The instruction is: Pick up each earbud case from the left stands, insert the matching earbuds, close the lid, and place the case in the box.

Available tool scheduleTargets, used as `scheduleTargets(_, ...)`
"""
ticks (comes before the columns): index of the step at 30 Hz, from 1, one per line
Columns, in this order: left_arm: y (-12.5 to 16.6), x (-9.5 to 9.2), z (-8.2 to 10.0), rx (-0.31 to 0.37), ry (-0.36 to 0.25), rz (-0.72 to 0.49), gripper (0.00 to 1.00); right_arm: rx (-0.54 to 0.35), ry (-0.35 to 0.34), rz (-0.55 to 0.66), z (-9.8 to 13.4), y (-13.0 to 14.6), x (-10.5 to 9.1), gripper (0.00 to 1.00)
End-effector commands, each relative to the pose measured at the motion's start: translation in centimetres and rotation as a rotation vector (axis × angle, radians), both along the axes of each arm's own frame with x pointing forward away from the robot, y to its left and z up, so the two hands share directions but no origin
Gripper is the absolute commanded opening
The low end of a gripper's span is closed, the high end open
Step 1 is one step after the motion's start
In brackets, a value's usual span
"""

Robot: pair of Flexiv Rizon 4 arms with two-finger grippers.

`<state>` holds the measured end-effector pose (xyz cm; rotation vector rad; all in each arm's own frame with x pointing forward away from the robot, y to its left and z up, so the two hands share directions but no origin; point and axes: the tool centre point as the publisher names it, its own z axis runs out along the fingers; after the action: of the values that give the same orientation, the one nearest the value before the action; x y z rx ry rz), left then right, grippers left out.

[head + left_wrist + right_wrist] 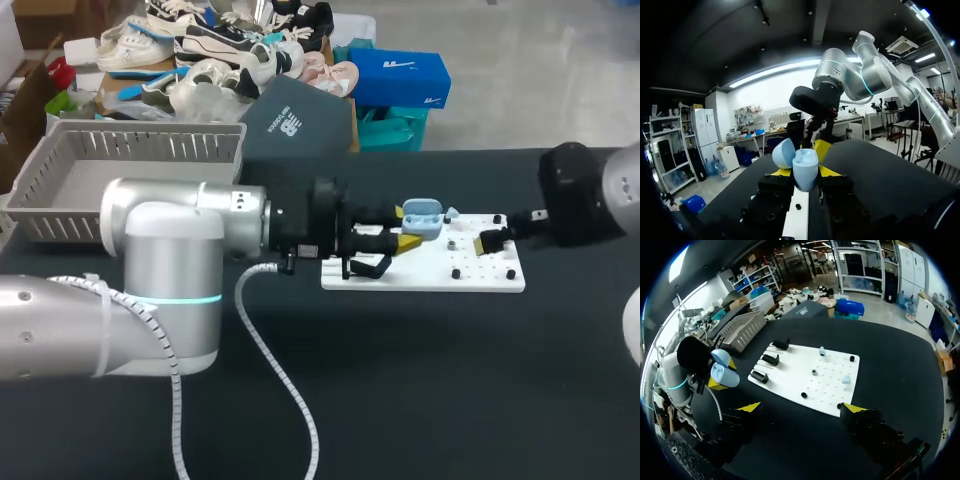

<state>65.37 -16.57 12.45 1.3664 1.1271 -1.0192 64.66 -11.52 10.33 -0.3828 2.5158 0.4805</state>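
A light blue earbud case [423,215] with its lid open is held above the middle of the white board [420,275]; my left gripper [403,228] is shut on it. The left wrist view shows the case [805,170] between the yellow tips, lid [783,152] tipped back. At the board's right end my right gripper [492,239] stands open and holds nothing. From the right wrist, two small pale blue earbuds [822,351] [846,380] sit on the board [790,385] ahead of that gripper [801,407], and the held case [722,372] appears to the left of the board.
A grey slatted basket [130,150] stands at the back left of the table. Three black stands [771,359] line the board's left end, and small black pegs dot its surface. Dark table [420,380] lies open in front of the board.
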Motion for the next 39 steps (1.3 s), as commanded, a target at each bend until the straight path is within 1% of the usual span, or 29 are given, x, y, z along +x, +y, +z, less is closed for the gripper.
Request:
scheduleTargets(1, -0.6, 0.4, -0.4, -0.027, -0.023, 0.006, 0.0, -0.173, -0.024, -0.102, 0.4, -0.3, -0.6, 1.0)
scheduleTargets(3, -0.7, 0.3, -0.4, -0.029, -0.028, 0.004, 0.0, -0.179, -0.022, -0.106, 0.3, -0.6, -0.6, 1.0)
scheduleTargets(4, -0.7, 0.2, -0.4, -0.031, -0.043, 0.005, 0.0, -0.184, -0.02, -0.109, 0.2, -0.7, -0.6, 1.0)
scheduleTargets(7, -0.7, 0.3, -0.7, -0.029, -0.051, 0.008, 0.0, -0.201, -0.016, -0.12, 0.1, -1.1, -0.7, 1.0)
scheduleTargets(11, -0.8, 0.2, -0.9, -0.029, -0.09, 0.018, 0.0, -0.222, 0.002, -0.128, -0.2, -1.4, -0.5, 1.0)
scheduleTargets(17, -0.7, 0.1, -0.8, -0.028, -0.089, 0.017, 0.0, -0.264, 0.034, -0.1, -0.6, -1.8, 0.2, 1.0)
scheduleTargets(19, -0.7, 0.1, -0.8, -0.028, -0.089, 0.017, 0.0, -0.289, 0.033, -0.064, -0.6, -2.0, 0.3, 1.0)
scheduleTargets(21, -0.7, 0.1, -0.8, -0.028, -0.089, 0.017, 0.0, -0.311, 0.05, -0.042, -0.6, -2.4, 0.6, 1.0)
scheduleTargets(26, -0.7, 0.1, -0.8, -0.028, -0.089, 0.017, 0.0, -0.391, 0.099, 0.013, -0.6, -3.3, 2.2, 1.0)
scheduleTargets(29, -0.7, 0.1, -0.8, -0.028, -0.089, 0.017, 0.0, -0.421, 0.102, 0.047, -0.9, -3.9, 3.1, 1.0)
scheduleTargets(34, -0.7, 0.1, -0.8, -0.028, -0.089, 0.017, 0.0, -0.44, 0.109, 0.123, -2.4, -4.4, 4.5, 1.0)
scheduleTargets(39, -0.7, 0.1, -0.8, -0.028, -0.089, 0.017, 0.0, -0.456, 0.142, 0.195, -4.1, -4.3, 5.7, 1.0)
